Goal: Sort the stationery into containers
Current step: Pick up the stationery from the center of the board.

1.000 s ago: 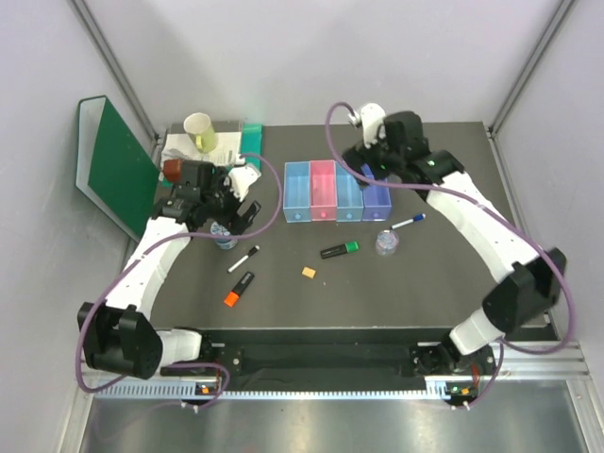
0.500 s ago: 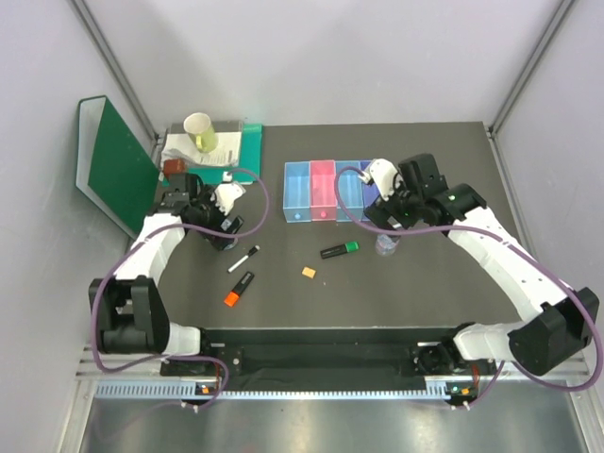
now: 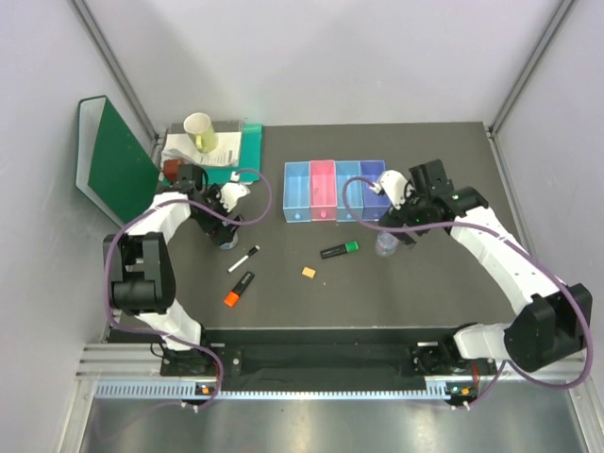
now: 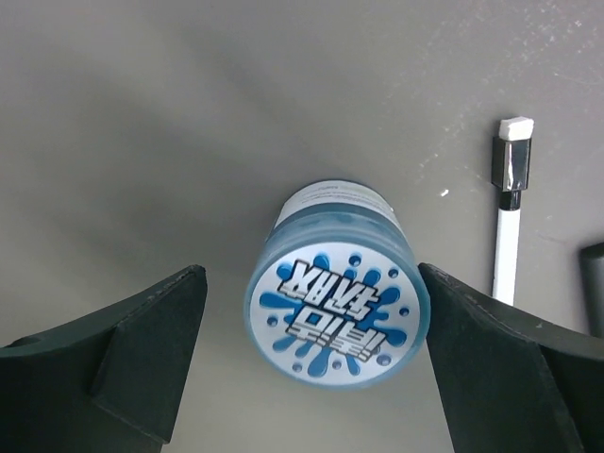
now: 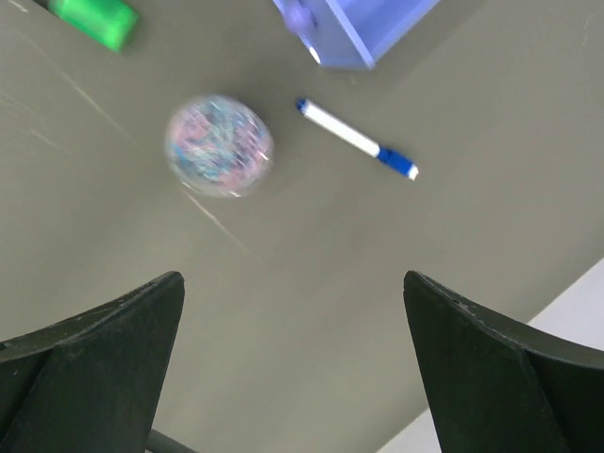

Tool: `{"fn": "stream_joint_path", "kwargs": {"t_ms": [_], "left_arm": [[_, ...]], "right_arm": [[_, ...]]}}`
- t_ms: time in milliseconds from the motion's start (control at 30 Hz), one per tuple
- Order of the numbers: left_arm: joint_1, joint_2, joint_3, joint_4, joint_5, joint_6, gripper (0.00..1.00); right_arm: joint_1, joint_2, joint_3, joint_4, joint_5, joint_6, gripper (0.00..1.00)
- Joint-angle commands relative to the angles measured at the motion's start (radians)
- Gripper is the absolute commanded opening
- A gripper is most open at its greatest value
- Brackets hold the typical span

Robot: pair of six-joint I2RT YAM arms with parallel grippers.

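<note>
— What lies closest to the arm bases?
— The orange-capped highlighter (image 3: 239, 288), flat on the table (image 3: 283, 316). The tan block (image 3: 308, 272) is off to its right, well apart.
— And a little further back?
— A black-capped white pen (image 3: 243, 259), then the green-capped highlighter (image 3: 339, 249).
— What is the left gripper doing?
— The left gripper (image 4: 310, 283) has its fingers spread wide, one on each side of the blue-patterned tin (image 4: 338, 297). The tin stands upright on the table and is not clamped.
— The right one?
— The right gripper (image 5: 293, 283) is spread too, with only bare table between its fingers. The clear tub (image 5: 219, 144) sits just ahead, near a blue-capped white pen (image 5: 357, 140).
— The containers?
— The four bins (image 3: 335, 191) stand towards the back in a row, the purple one nearest the right arm
</note>
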Motion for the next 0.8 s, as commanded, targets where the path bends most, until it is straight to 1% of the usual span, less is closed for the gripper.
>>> {"fn": "stream_joint_path", "kwargs": {"t_ms": [0, 33, 100, 133, 200, 233, 267, 333, 367, 433, 467, 567, 600, 633, 767], "left_arm": [[0.005, 0.031, 0.054, -0.045, 0.043, 0.055, 0.93], [0.006, 0.035, 0.061, -0.054, 0.049, 0.058, 0.87], [0.006, 0.036, 0.064, -0.061, 0.054, 0.058, 0.77], [0.007, 0.035, 0.065, -0.071, 0.06, 0.058, 0.66], [0.007, 0.025, 0.073, -0.081, 0.066, 0.051, 0.61], [0.005, 0.018, 0.074, -0.094, 0.072, 0.052, 0.55], [0.006, 0.012, 0.076, -0.103, 0.075, 0.051, 0.52], [0.006, 0.002, 0.087, -0.117, 0.08, 0.046, 0.5], [0.007, -0.007, 0.091, -0.136, 0.085, 0.049, 0.45], [0.006, -0.021, 0.116, -0.156, 0.088, 0.044, 0.4], [0.007, -0.024, 0.126, -0.178, 0.091, 0.038, 0.34], [0.005, -0.041, 0.185, -0.227, 0.111, 0.023, 0.28], [0.005, -0.044, 0.223, -0.239, 0.118, 0.018, 0.24], [0.005, -0.051, 0.241, -0.25, 0.128, 0.017, 0.24], [0.003, -0.067, 0.333, -0.293, 0.2, -0.001, 0.19]], "right_arm": [[-0.115, 0.04, -0.013, 0.042, -0.065, -0.116, 1.0], [-0.161, 0.061, -0.011, 0.048, -0.082, -0.155, 1.0], [-0.211, 0.083, -0.008, 0.07, -0.086, -0.205, 0.99], [-0.222, 0.109, -0.006, 0.079, -0.083, -0.264, 1.0], [-0.245, 0.141, 0.004, 0.082, -0.074, -0.312, 1.0], [-0.248, 0.172, 0.009, 0.074, -0.07, -0.365, 1.0], [-0.252, 0.186, 0.012, 0.074, -0.068, -0.386, 1.0], [-0.258, 0.228, 0.029, 0.074, -0.062, -0.458, 1.0], [-0.259, 0.242, 0.03, 0.082, -0.059, -0.484, 1.0], [-0.261, 0.274, 0.029, 0.12, -0.033, -0.548, 1.0], [-0.262, 0.288, 0.029, 0.133, -0.027, -0.571, 1.0], [-0.27, 0.331, 0.038, 0.171, -0.017, -0.646, 1.0], [-0.278, 0.342, 0.038, 0.177, -0.016, -0.663, 1.0], [-0.281, 0.36, 0.04, 0.201, 0.007, -0.688, 1.0], [-0.299, 0.396, 0.04, 0.248, 0.016, -0.746, 1.0]]}}
